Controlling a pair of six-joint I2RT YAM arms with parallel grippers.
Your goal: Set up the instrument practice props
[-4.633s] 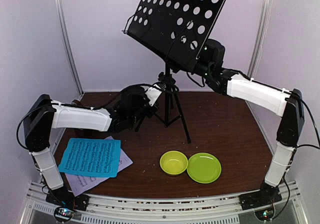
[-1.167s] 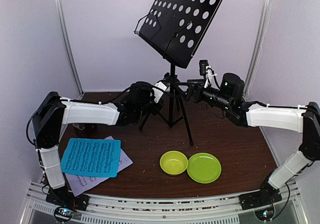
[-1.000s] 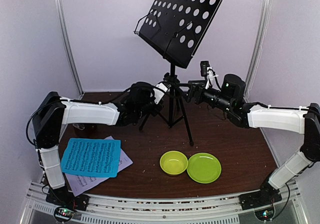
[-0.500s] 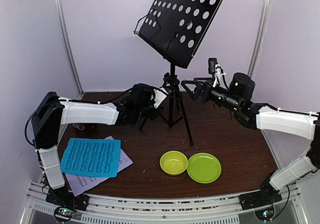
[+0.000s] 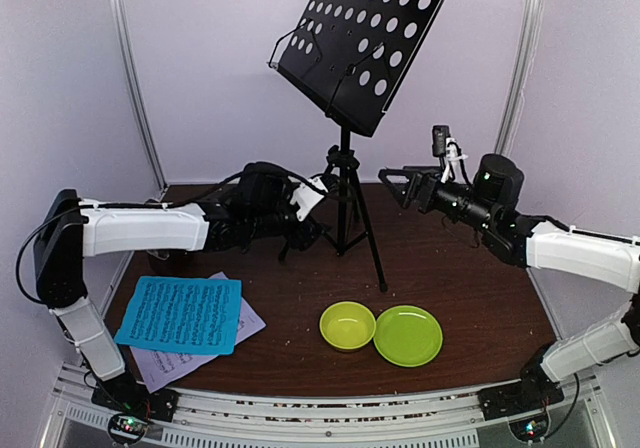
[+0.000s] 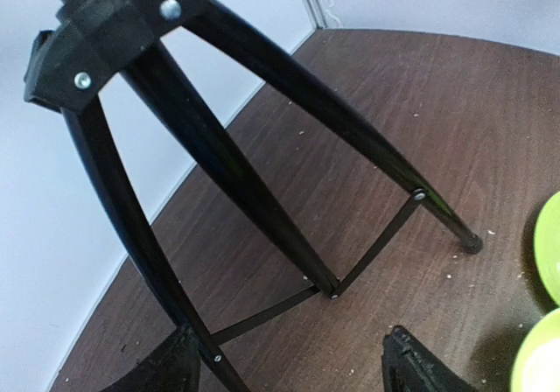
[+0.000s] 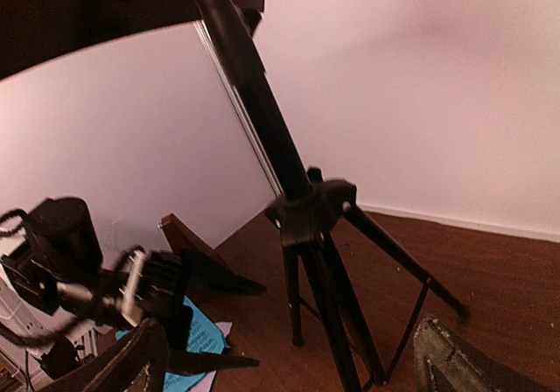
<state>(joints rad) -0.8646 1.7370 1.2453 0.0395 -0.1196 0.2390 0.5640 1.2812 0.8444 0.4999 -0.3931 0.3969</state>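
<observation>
The black music stand (image 5: 345,183) stands upright on its tripod at the back centre, its perforated desk (image 5: 365,43) tilted high above. My left gripper (image 5: 306,230) is open just left of the tripod legs. In the left wrist view its fingers (image 6: 293,370) are spread wide, one tripod leg (image 6: 236,182) running down close to the left finger, and nothing is gripped. My right gripper (image 5: 395,180) is open in the air to the right of the post, holding nothing. The blue sheet (image 5: 182,314) lies on the lilac sheet (image 5: 160,366) at front left. The brown metronome (image 7: 188,239) sits behind the left arm.
A yellow-green bowl (image 5: 347,325) and a green plate (image 5: 407,335) sit side by side at front centre-right. Pale walls with metal posts (image 5: 135,78) close in the left, back and right sides.
My left gripper has opened and is still close to the tripod. My right arm has pulled away to the right from the post. The stand has shifted slightly.
</observation>
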